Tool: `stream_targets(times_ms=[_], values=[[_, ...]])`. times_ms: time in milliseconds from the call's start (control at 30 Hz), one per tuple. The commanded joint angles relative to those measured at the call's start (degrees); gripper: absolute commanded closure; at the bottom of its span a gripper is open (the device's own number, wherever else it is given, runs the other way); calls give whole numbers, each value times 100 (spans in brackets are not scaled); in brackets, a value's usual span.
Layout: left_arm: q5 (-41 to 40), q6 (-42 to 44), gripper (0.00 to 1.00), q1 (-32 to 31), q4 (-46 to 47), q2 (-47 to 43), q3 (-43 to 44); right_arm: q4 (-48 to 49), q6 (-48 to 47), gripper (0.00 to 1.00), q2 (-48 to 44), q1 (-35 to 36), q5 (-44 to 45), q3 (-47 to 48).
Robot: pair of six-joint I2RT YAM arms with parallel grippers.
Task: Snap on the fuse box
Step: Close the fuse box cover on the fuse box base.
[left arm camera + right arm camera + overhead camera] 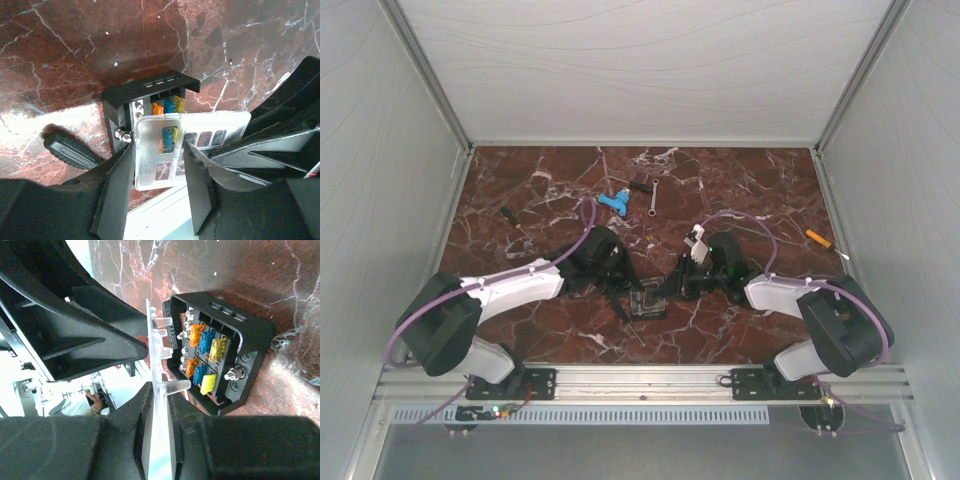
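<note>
The black fuse box stands on the marble with its orange, blue and yellow fuses showing; it also shows in the left wrist view and at the table's middle. My right gripper is shut on the clear lid, held edge-on just beside the box's open face, tabs toward it. In the left wrist view the lid is held just off the box front, partly covering the fuses. My left gripper is partly closed, its fingers either side of the lid's lower left part, close to the box. Both grippers meet at the box.
A black ribbed handle lies just left of the box. At the back are a blue plastic piece and a small wrench. A screwdriver lies at the left, an orange item at the right. Grey walls enclose the table.
</note>
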Motion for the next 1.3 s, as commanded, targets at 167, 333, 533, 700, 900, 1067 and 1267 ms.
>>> stream_targets(times_ms=[167,333,533,700,900,1067,1267], values=[[70,53,56,-32,245,212,293,520,126,86,404,107,43,-121],[61,43,57,-32,300,323,252,490,8,82,643,111,23,-95],[16,28,56,-31,275,312,194,272,-190,70,727,108,77,-37],[-94,17,52,-32,197,179,152,-288,-517,63,495,108,257,131],[-76,25,47,-32,178,127,130,-1267,-1058,58,32,108,841,319],[-102,34,45,-32,102,-13,30,-1756,-1358,52,-258,108,1225,387],[144,-16,45,-41,112,-226,-241,-1830,-1354,51,-332,252,1221,465]])
